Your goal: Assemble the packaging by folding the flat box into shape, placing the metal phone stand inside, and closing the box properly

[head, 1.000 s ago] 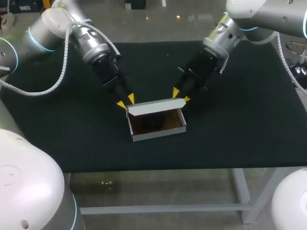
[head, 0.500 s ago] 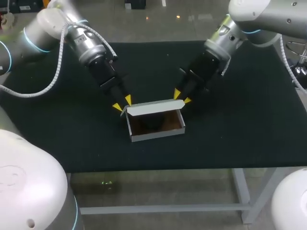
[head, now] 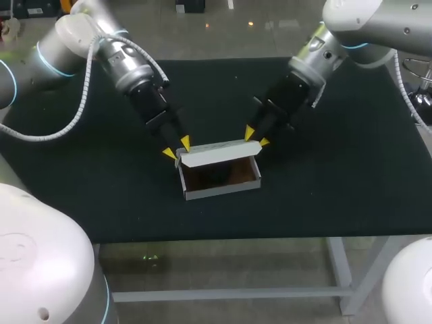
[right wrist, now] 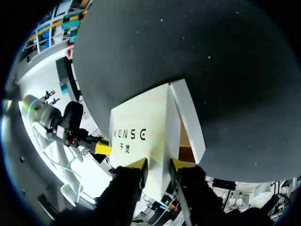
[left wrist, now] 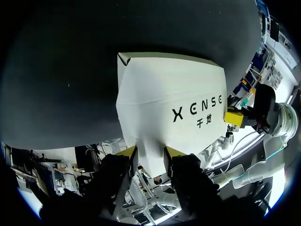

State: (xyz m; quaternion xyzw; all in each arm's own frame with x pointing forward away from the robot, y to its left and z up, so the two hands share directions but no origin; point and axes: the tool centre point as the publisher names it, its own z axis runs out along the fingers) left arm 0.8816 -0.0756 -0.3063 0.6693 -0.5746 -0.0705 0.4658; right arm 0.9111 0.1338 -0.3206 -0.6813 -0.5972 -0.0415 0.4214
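Note:
The white cardboard box [head: 223, 187] stands folded on the black mat, its brown inside showing. A dark shape lies in it, which I cannot make out. Its printed lid [head: 219, 152] stands raised along the far side. My left gripper [head: 176, 148] is at the lid's left end, open, with one yellow tip at the lid's outer face [left wrist: 169, 99] and the other past its side edge. My right gripper [head: 256, 137] is open behind the lid's right end, one tip at the same face [right wrist: 141, 127] and the other past the side edge. Each wrist view shows the other arm's yellow tip past the lid's far end.
The black mat [head: 337, 175] covers the table, with bare cloth around the box on all sides. Its front edge [head: 270, 237] runs close below the box. Both arms slant in from the far corners.
My left gripper drew back a little to the left, then came down again onto the lid's left end with its fingers slightly wider. The right gripper and the box have hardly moved.

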